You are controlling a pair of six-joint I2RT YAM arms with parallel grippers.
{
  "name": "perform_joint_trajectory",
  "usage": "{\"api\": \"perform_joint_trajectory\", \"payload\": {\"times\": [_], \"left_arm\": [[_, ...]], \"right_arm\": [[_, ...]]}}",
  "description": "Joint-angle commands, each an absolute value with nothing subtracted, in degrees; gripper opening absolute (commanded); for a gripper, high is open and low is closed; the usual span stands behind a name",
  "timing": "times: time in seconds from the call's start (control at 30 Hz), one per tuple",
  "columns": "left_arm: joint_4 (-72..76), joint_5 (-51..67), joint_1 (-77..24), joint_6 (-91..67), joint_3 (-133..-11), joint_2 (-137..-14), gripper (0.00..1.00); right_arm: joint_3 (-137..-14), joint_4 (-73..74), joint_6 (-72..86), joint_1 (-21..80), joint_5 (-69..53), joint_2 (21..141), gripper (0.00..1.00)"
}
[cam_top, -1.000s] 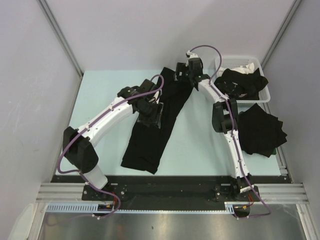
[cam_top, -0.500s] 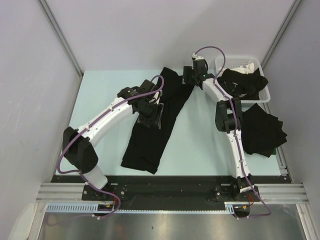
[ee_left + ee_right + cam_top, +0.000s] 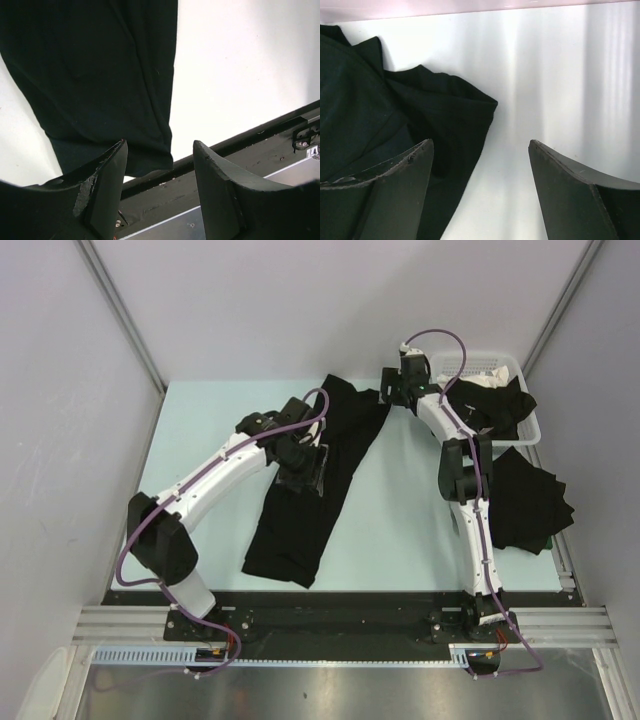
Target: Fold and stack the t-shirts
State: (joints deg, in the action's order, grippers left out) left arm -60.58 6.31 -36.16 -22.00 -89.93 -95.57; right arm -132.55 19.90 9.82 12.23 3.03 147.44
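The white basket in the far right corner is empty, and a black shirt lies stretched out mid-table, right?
No. The top external view shows the white basket holding crumpled black t-shirts, not empty. The black shirt does lie stretched out mid-table.

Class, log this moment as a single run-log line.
t-shirt: long folded strip, centre | left gripper: open above it | right gripper: open at its far corner | pile: right side | basket: shirts inside

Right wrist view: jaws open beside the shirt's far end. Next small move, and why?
Probably nudge the right gripper left onto the far corner of the long black folded cloth shirt, then pinch: its jaws stand open and empty, that corner lies just left of the gap, and the strip seems to need an end-to-end fold.
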Motion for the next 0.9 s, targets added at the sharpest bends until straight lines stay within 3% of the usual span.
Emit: {"api": "perform_joint_trajectory", "payload": {"times": [0.0,0.57,0.87], "left_arm": [[-60.3,6.7,-35.9,-21.8,-92.7,-96.1,0.60],[-61.1,6.3,-35.8,-22.7,-94.2,-96.9,0.60],[-61.1,6.3,-35.9,-23.0,-94.7,-97.3,0.60]], "right_arm": [[-134.2,20.0,9.8,12.1,2.4,147.0,0.80],[-136.1,21.0,11.0,12.0,1.1,150.2,0.74],[-136.9,21.1,12.4,12.0,0.5,151.5,0.57]]}}
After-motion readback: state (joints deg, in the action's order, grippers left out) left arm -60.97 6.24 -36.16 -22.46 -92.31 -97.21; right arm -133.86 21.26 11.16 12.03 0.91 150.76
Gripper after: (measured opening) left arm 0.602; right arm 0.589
